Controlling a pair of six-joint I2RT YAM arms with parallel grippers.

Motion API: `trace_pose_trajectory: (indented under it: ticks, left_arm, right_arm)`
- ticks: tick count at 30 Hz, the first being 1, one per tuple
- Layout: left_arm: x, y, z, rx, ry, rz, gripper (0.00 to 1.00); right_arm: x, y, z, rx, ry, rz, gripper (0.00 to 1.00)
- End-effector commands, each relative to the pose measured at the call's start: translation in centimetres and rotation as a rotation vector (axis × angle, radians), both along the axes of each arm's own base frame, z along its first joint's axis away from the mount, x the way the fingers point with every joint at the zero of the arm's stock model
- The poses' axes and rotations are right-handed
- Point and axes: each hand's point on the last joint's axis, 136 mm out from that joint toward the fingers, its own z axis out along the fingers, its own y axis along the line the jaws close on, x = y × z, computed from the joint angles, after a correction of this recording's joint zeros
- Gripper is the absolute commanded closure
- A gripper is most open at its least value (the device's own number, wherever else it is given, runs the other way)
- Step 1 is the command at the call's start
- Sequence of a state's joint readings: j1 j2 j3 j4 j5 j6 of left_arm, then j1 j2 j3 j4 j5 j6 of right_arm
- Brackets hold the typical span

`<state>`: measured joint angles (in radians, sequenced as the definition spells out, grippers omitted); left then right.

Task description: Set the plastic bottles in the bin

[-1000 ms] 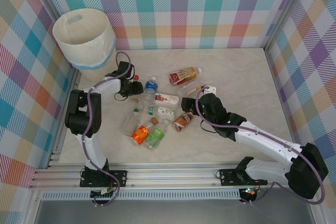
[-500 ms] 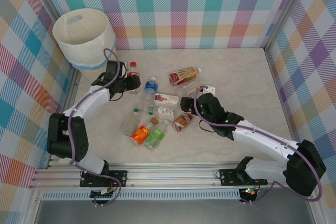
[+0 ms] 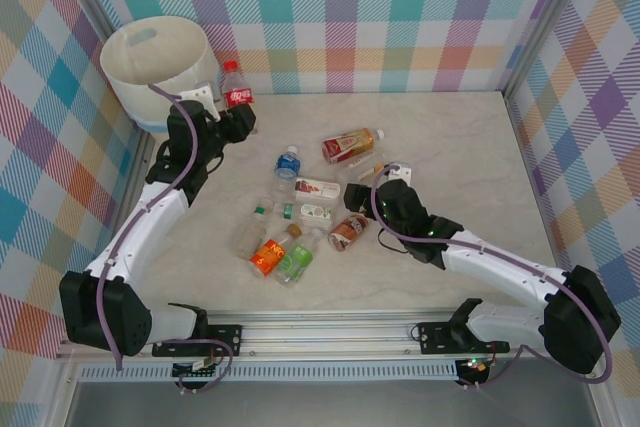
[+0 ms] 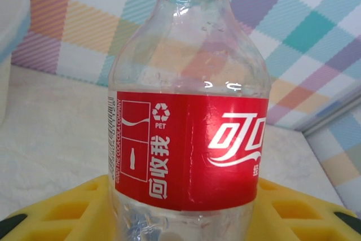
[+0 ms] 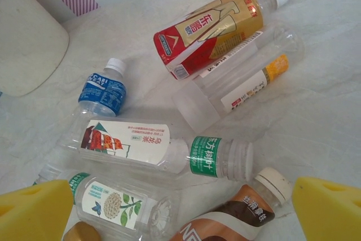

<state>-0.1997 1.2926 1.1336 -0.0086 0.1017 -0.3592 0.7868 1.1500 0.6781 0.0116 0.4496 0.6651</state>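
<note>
Pale marble-look table [image 3: 470, 167] boxed in by pastel plaid walls [image 3: 400, 17]. At the far left corner, bin [image 3: 160, 72], cream with a blue band. Just right of its rim, left gripper [image 3: 235, 119] clamped on red-label bottle [image 3: 236, 89], lifted off the surface, upright with red cap on top, beside the bin and not over its mouth. From the left wrist, yellow pads [image 4: 67, 210] pressed to either side of the bottle's lower body, below the label. Mid-table, right gripper [image 3: 358, 197] spread wide and gripping nothing, poised over the loose bottles [image 3: 300, 212]. Directly beneath, between yellow fingers [image 5: 34, 210], brown-label bottle [image 5: 231, 218] lying flat, white cap toward the right finger.
</note>
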Motion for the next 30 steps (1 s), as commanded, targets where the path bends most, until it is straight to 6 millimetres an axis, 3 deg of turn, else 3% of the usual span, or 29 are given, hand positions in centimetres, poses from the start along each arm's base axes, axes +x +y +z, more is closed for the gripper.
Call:
trace_pose_trajectory:
  ticks: [1,6,9,12,21,30]
  left_arm:
    - [1.0,1.5,5.7,-0.021,-0.166,0.075,0.59]
    - [2.5,3.0,9.5,0.073,-0.259,0.13,0.6]
    - [3.5,5.3,11.5,0.135,-0.295,0.212,0.6]
    - [4.7,8.2,12.1,0.168,-0.28,0.296,0.61]
    - [6.6,15.6,11.6,0.252,-0.212,0.469,0.61]
    - [9.8,21.6,8.6,0.275,-0.042,0.526,0.61]
  right_arm:
    - [0.0,-0.3,0.7,0.039,-0.029,-0.027,0.0]
    - [-0.2,-0.7,0.8,0.043,-0.035,-0.035,0.0]
    - [-0.3,-0.8,0.9,0.048,-0.037,-0.037,0.0]
    - [-0.2,-0.8,0.9,0.045,-0.039,-0.035,0.0]
    - [0.0,-0.6,1.4,0.028,-0.053,-0.027,0.0]
    - [0.4,-0.1,1.5,0.007,-0.05,-0.015,0.0]
